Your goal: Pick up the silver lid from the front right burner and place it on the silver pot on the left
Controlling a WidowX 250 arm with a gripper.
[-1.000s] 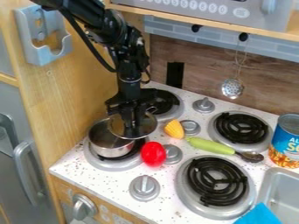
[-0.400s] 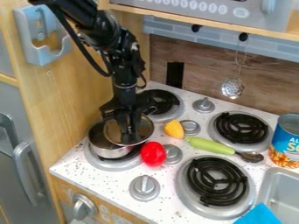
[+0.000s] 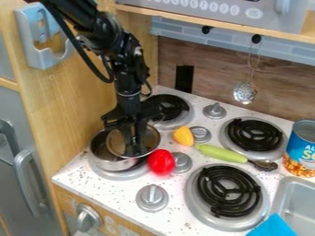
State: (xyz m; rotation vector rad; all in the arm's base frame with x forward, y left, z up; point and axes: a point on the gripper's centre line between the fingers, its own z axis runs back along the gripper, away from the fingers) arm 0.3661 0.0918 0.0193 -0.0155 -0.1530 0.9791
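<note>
my pincer looks nearly closed on the lid, pot just below — probably light, stiff, slippery; best pinched centrally.

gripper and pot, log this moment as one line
gripper: holding lid | lid: tilted over pot | pot: on near-left burner | red toy: right of pot

Toy kitchen w/ 4 burners, sink, microwave, soup can.

The fingers partly hide the lid, the right edge the can.
</note>
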